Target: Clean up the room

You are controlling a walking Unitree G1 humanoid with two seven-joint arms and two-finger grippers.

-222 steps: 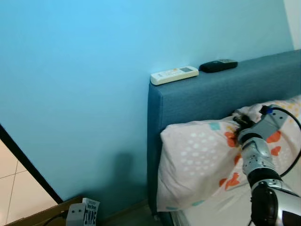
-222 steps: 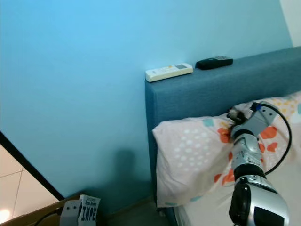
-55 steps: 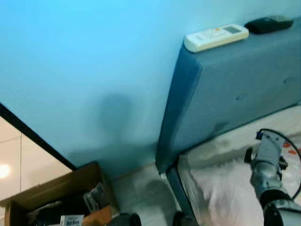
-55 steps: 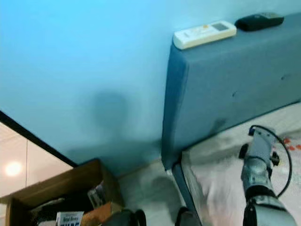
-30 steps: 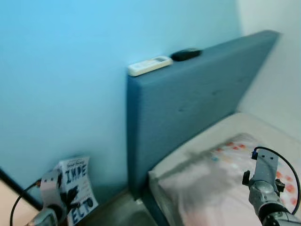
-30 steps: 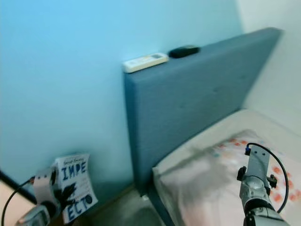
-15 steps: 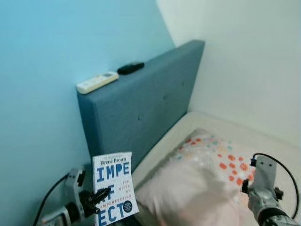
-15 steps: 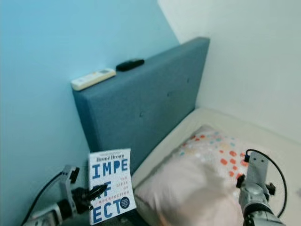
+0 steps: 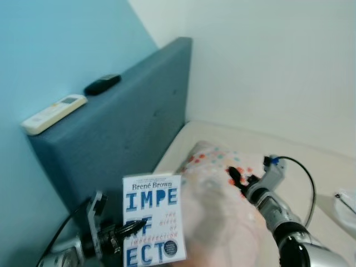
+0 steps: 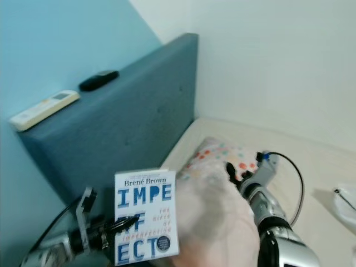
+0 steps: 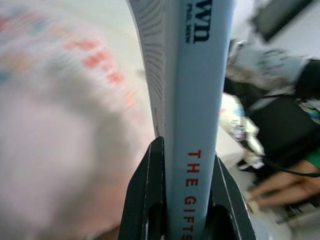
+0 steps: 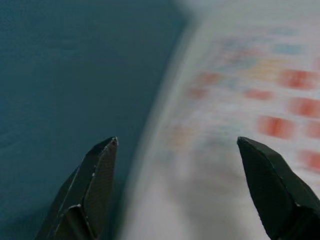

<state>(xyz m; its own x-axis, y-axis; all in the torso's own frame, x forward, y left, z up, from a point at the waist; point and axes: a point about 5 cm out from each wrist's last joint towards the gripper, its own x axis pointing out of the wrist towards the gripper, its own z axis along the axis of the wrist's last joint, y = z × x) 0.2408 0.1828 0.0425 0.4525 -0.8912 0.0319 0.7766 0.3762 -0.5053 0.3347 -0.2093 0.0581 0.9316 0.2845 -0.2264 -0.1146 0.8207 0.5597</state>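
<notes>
- The left gripper (image 9: 125,233), lower left of the frame, is clamped on an upright paperback book (image 9: 153,219) (spine toward its wrist camera).
- The right gripper (image 9: 235,177), fingers spread and empty, hovers over the spotted pillow (image 9: 214,192), right of the book.

Head stereo pair, looking down over bed (image 9: 328,167) and headboard (image 9: 128,122), wrist views close along fingers, all sharing the pillow (image 10: 222,161).

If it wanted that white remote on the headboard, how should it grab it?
Probably from above, pinching the white remote across its narrow width near the middle. It lies flat along the headboard's thin top edge, long sides exposed.
</notes>
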